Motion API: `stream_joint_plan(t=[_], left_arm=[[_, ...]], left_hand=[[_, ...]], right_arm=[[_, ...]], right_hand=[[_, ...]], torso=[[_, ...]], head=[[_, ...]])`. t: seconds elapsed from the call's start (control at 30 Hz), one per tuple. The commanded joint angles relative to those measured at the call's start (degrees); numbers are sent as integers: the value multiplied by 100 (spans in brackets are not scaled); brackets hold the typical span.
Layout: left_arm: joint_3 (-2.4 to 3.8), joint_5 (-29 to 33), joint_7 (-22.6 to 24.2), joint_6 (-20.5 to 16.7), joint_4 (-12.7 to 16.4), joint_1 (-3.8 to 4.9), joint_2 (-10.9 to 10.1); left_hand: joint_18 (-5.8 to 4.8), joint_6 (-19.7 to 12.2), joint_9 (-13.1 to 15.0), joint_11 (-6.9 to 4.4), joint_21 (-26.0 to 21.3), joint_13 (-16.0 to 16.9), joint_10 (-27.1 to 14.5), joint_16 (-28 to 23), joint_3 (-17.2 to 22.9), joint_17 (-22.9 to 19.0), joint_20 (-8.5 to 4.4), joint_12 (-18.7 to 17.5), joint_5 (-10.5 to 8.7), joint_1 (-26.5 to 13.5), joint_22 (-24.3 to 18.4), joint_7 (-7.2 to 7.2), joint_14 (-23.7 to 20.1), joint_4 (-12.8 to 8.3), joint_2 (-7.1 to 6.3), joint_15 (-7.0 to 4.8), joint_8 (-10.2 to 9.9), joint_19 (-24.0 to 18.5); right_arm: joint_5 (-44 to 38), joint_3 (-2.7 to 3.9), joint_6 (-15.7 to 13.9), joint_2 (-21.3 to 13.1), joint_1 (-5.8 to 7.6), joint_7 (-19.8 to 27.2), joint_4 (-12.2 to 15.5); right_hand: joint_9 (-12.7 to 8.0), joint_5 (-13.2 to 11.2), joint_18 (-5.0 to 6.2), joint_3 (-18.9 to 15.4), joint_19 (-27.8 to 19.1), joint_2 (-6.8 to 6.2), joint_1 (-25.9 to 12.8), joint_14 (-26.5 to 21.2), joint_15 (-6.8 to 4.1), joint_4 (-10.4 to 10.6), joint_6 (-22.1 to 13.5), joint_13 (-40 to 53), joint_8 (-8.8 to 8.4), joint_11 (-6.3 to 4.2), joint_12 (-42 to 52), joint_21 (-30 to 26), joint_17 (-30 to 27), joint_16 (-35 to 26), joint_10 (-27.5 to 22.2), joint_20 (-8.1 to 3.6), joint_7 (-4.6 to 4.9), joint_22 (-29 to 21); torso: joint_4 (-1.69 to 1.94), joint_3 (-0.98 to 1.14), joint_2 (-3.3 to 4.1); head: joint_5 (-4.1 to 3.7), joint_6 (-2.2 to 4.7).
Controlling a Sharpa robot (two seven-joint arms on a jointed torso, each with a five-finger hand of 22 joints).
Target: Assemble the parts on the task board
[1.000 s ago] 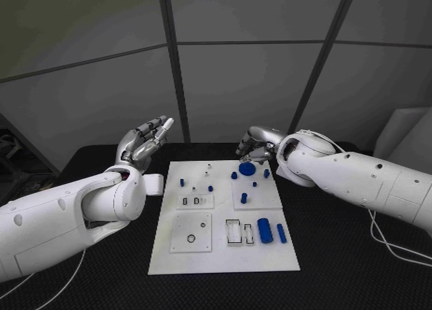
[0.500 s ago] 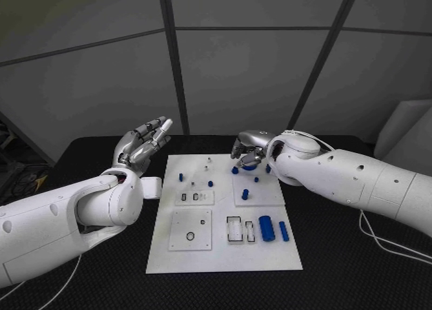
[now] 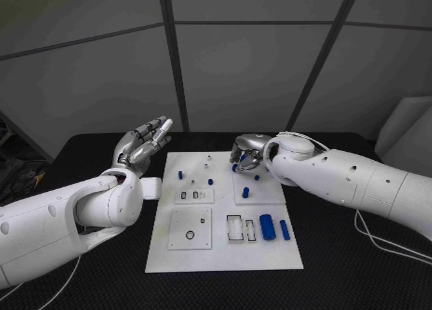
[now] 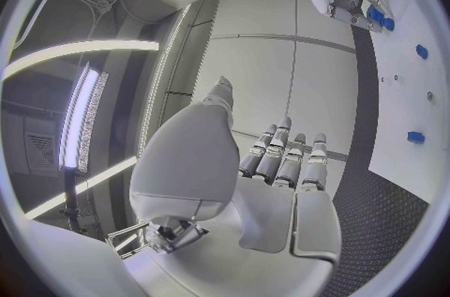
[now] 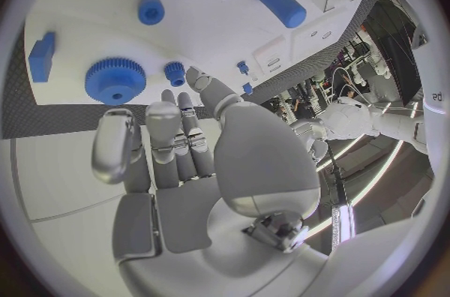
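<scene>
The counter (image 3: 365, 271) is carrying the white board (image 3: 225, 255) at its middle. The left hand (image 3: 141, 145) is hovering off the board's far left corner, fingers apart, holding nothing. The right hand (image 3: 247, 152) is hanging over the board's far edge, fingers apart above the blue gear (image 5: 115, 79), not gripping it.

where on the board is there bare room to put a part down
The near edge of the task board, in front of the cutouts and the blue cylinder, is bare. The far half is crowded: small blue pegs, with the right hand hovering over them. The left hand is raised beside the board.
</scene>
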Motion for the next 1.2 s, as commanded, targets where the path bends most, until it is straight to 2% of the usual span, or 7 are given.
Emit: stream_joint_plan(t=[0.03,0.17,0.4,0.6,0.8,1.0,1.2], left_arm=[[8,-50,69,85,15,10,-5],[8,-50,69,89,17,10,-4],[8,-50,67,95,11,10,-5],[8,-50,67,103,6,10,3],[8,-50,65,106,3,10,4],[8,-50,60,116,-8,10,3],[9,-50,51,136,-19,11,11]], left_hand=[[-84,40,10,0,40,8,22,26,23,5,23,27,-5,-29,7,295,38,-20,51,-6,25,30],[-84,39,9,2,42,8,21,27,23,6,24,28,-5,-28,8,297,46,-22,54,-5,24,33],[-85,41,9,6,46,8,23,27,24,6,27,31,-3,-26,11,301,48,-26,64,-2,24,39],[-85,43,9,7,47,7,21,27,24,6,27,31,-2,-26,11,302,49,-27,66,-2,24,41],[-85,43,9,7,47,7,21,27,24,6,27,31,-2,-26,11,302,49,-27,66,-2,24,41],[-85,43,9,7,47,7,21,27,24,6,27,31,-2,-26,11,302,49,-27,66,-2,24,41],[-85,41,9,12,52,7,18,26,24,6,30,33,-1,-25,13,307,51,-33,78,2,23,45]], right_arm=[[-82,-4,129,23,15,12,-28],[-86,-9,148,37,15,14,-48],[-88,-12,166,46,15,19,-73],[-89,-14,224,95,14,40,-140],[-89,-22,245,145,13,62,-205],[-91,-96,240,176,12,65,-271],[-128,-121,228,207,10,63,-322]], right_hand=[[-6,-17,-78,9,42,21,44,72,37,18,-40,10,-34,5,-3,48,20,42,-24,-9,7,19],[-1,-13,-89,28,68,66,42,72,36,34,-24,15,-27,4,5,94,117,140,12,-2,9,90],[19,5,-129,146,165,193,24,77,23,66,99,19,-1,-12,13,236,348,383,187,5,4,323],[34,13,-152,277,222,306,-6,66,-1,107,209,14,11,-50,10,319,463,518,343,-10,-29,462],[34,14,-153,297,224,320,-15,61,-4,115,216,11,6,-53,6,327,466,529,358,-13,-30,473],[32,15,-155,319,229,328,-23,56,-7,121,212,9,-4,-57,4,337,474,543,374,-15,-31,488],[30,22,-159,365,236,328,-6,48,-14,102,218,6,-11,-66,2,352,486,568,403,-21,-37,512]], torso=[[8,0,9],[9,0,13],[-5,0,15],[7,2,21],[12,2,29],[4,-4,29],[3,1,33]], head=[[4,-11],[38,-25],[36,-39],[37,-50],[39,-69],[48,-93],[52,-109]])
